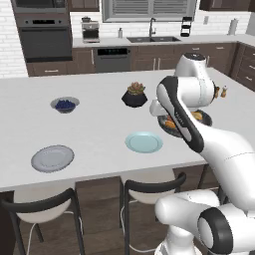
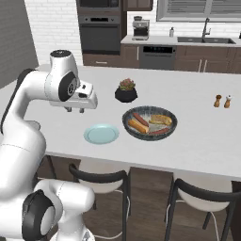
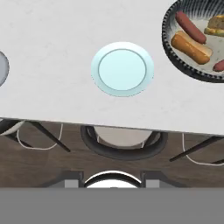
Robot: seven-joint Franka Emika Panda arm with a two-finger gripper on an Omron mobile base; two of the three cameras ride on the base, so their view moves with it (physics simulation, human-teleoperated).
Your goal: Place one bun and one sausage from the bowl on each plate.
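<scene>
Two plates (image 1: 52, 158) bare | white counter (image 1: 99, 129) | kitchen | fingers (image 2: 75, 110) pressed together

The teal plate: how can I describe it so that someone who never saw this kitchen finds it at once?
Start at the long white island counter with stools along its near edge. Near that edge, just left of the wide dark bowl holding buns and sausages, lies the teal plate. It is flat, pale blue-green and bare, while the other plate, farther left, is grey.

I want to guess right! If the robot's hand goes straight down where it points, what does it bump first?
Probably the pale blue plate or the white counter beside it. The hand points downward, and depth is hard to judge.
</scene>
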